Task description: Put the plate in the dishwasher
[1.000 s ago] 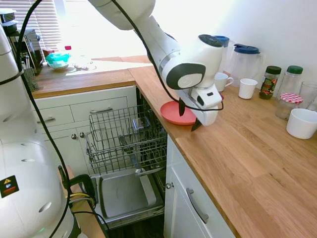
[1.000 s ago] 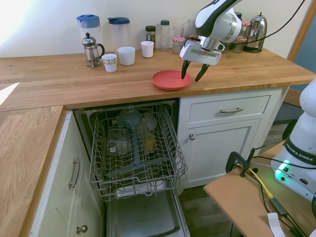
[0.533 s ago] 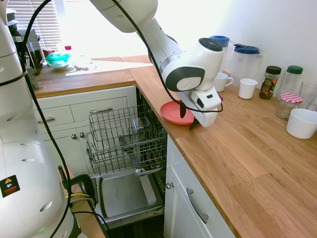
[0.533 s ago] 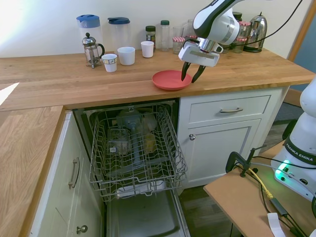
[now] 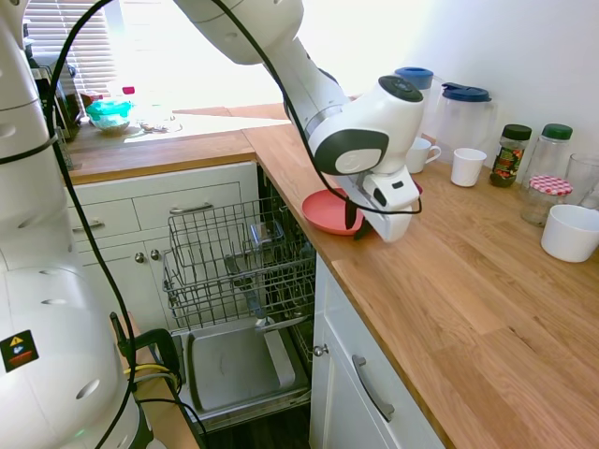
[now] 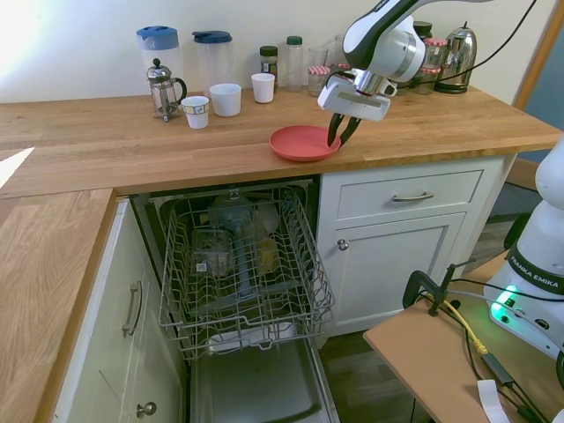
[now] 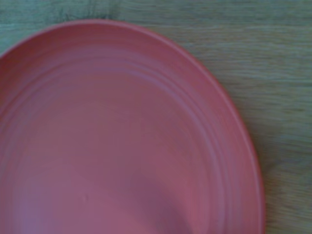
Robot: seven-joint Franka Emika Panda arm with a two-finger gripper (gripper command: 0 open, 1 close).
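While the coral-red plate (image 6: 305, 142) lies flat, face up, on the tabletop (image 6: 132, 150) just above the open dishwasher (image 6: 242, 264), a few other items are loaded already. Being round, it has no long axis. The pincer (image 6: 341, 133) straddles its rim, fingers narrowed; whether they grip is unclear.

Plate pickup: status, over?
Gripper down at plate's rim, jaws about half open around it. Plate flat on the countertop, not lifted. Dishwasher open, rack pulled out; nothing blocking.
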